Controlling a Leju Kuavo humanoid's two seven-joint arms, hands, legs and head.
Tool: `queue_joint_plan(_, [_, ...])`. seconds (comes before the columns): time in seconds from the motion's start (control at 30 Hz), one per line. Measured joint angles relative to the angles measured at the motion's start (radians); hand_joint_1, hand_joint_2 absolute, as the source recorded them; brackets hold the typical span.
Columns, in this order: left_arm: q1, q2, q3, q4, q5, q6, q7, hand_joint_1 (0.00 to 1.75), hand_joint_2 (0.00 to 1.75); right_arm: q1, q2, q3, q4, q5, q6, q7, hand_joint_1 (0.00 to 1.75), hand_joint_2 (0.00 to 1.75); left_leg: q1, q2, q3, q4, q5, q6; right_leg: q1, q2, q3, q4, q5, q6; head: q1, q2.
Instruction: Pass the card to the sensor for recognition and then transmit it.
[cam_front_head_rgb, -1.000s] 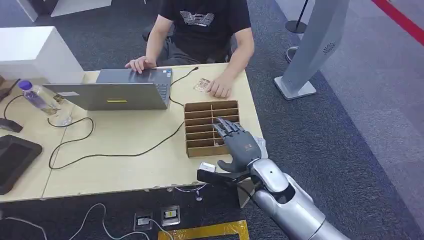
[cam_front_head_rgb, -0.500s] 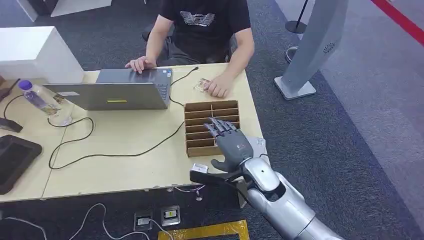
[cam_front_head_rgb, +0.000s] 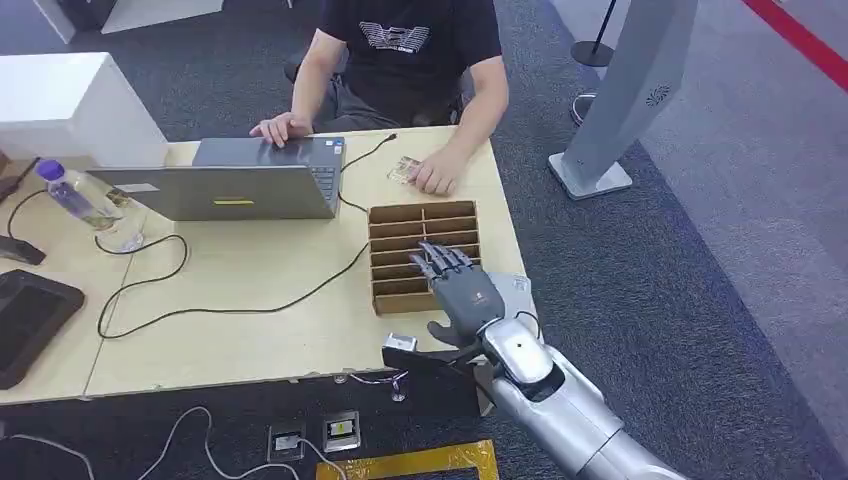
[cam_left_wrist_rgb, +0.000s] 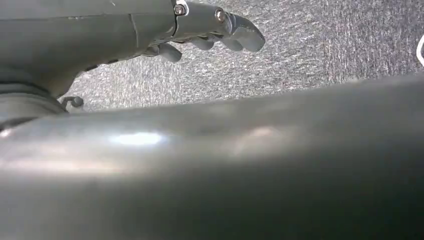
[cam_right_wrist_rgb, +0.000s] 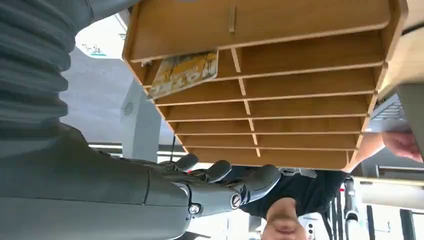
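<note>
Yellow print with dark lettering covers the face of the thin rectangular card (cam_right_wrist_rgb: 184, 73), which lies tilted in one slot of the brown wooden slotted tray (cam_right_wrist_rgb: 300, 107), in the row nearest the robot on the side toward the right hand; one corner juts past the slot's edge. In the head view the tray (cam_front_head_rgb: 395, 215) sits on the pale wooden table (cam_front_head_rgb: 250, 300) near its right end, and the right hand (cam_front_head_rgb: 462, 290) hovers over the tray's near right part, covering the card's slot. The hand's dark fingers (cam_front_head_rgb: 440, 258) are stretched forward and slightly spread, the thick thumb (cam_front_head_rgb: 440, 327) out to the side, and nothing is held; whether the fingertips touch the tray cannot be told. The left hand (cam_left_wrist_rgb: 200, 30) hangs over grey carpet, fingers loosely bent and apart, holding nothing. Across the table a person in a black shirt (cam_front_head_rgb: 415, 50) rests one hand on a grey laptop (cam_front_head_rgb: 250, 180).
</note>
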Motion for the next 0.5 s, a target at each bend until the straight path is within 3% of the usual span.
queue_joint_plan(0.3, [0.0,-0.004,0.0,0.0,-0.001,0.008,0.002,0.0,0.0,0.0,0.0,0.004,0.05,-0.003,-0.032,-0.01,0.0,1.75,0.0,0.0,0.0,0.0,0.0,0.0,0.0,0.0,0.0,0.0,0.0,0.0,0.0,0.0])
queue_joint_plan(0.5, [-0.001,0.021,-0.003,0.002,-0.016,-0.066,0.003,0.0,0.0,-0.003,0.002,0.006,0.073,-0.003,-0.052,0.005,0.0,1.75,0.0,0.0,0.0,0.0,0.0,0.0,0.0,0.0,0.0,0.0,0.0,0.0,0.0,0.0])
